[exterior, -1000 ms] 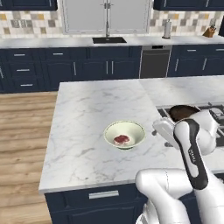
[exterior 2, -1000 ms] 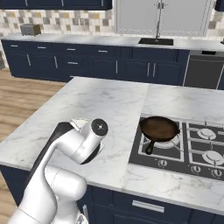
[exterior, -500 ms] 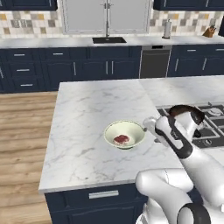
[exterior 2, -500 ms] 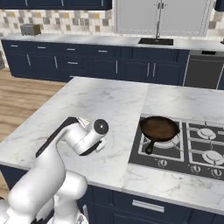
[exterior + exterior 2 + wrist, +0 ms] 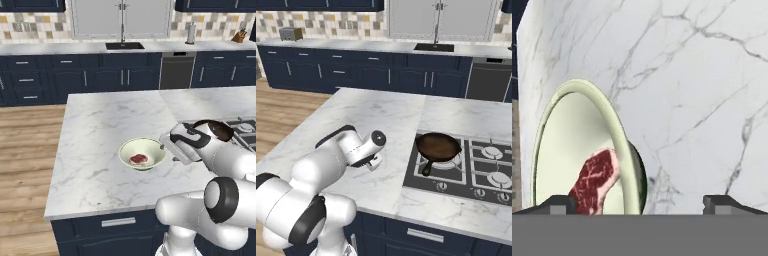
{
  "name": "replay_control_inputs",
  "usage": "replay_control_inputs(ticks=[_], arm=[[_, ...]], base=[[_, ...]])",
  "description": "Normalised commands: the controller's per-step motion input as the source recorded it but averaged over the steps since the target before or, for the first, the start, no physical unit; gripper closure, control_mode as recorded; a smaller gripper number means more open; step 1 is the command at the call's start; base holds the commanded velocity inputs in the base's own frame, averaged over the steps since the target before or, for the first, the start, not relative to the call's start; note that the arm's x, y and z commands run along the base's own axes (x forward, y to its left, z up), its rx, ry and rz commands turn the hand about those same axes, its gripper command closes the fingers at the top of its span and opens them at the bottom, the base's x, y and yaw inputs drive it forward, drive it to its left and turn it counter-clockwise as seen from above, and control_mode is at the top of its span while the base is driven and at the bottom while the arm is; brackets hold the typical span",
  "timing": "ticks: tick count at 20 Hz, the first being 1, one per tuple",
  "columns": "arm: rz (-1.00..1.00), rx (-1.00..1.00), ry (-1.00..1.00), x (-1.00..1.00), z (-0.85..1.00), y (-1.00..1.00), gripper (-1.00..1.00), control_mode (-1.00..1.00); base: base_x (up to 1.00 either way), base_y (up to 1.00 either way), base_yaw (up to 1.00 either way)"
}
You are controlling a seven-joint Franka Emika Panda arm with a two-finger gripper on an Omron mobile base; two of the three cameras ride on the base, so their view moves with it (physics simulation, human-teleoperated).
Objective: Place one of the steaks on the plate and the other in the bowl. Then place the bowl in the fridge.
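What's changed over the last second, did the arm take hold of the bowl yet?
Not yet. The arm has swung its hand down and toward the bowl; the pincer now sits open at the bowl's near rim, one fingertip right at it, the other outside over the counter. Nothing is gripped. Bowl, steak and the skillet on the stove stayed where they were.
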Motion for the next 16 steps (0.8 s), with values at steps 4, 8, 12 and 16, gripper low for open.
replay_control_inputs(ticks=[4, 8, 12, 16], arm=[[0.0, 0.0, 0.0, 0.05, -0.31, 0.19, -1.0, -1.0], [0.0, 0.0, -0.01, 0.05, -0.26, 0.4, -1.0, -1.0], [0.0, 0.0, 0.0, 0.12, -0.23, 0.34, -1.0, -1.0], [0.0, 0.0, 0.0, 0.15, -0.18, 0.23, 1.0, -1.0]], base=[[0.0, 0.0, 0.0], [0.0, 0.0, 0.0], [0.0, 0.0, 0.0], [0.0, 0.0, 0.0]])
